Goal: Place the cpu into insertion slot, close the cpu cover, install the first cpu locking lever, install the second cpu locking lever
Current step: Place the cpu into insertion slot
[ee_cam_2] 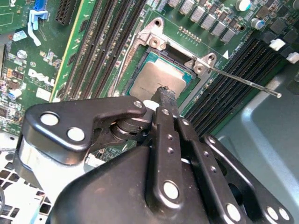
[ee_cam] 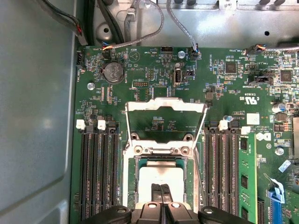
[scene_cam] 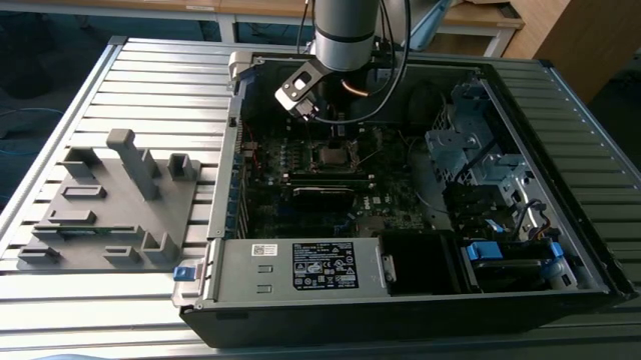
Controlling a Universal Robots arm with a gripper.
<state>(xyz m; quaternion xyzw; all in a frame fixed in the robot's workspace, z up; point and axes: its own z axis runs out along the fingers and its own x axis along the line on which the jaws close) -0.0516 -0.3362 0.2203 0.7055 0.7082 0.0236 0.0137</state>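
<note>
In the exterior view the end effector (scene_cam: pixel 338 135) hangs over the socket (scene_cam: pixel 331 155), twelve o'clock from the power supply (scene_cam: pixel 300 266). In the second wrist view its fingertips (ee_cam_2: pixel 164 95), narrowed together, sit over the chip (ee_cam_2: pixel 152 77) lying in the socket. In the first wrist view the cover (ee_cam: pixel 166 103) stands swung open.

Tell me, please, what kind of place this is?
Probably a robotics lab or test bench: an open computer case lies on a slatted metal table, a grey fixture block beside it, with the robot arm reaching inside and wooden desks behind.

Grey power supply box (scene_cam: pixel 300 266) in open computer case (scene_cam: pixel 401 319); grey fixture (scene_cam: pixel 176 217) beside it
</note>
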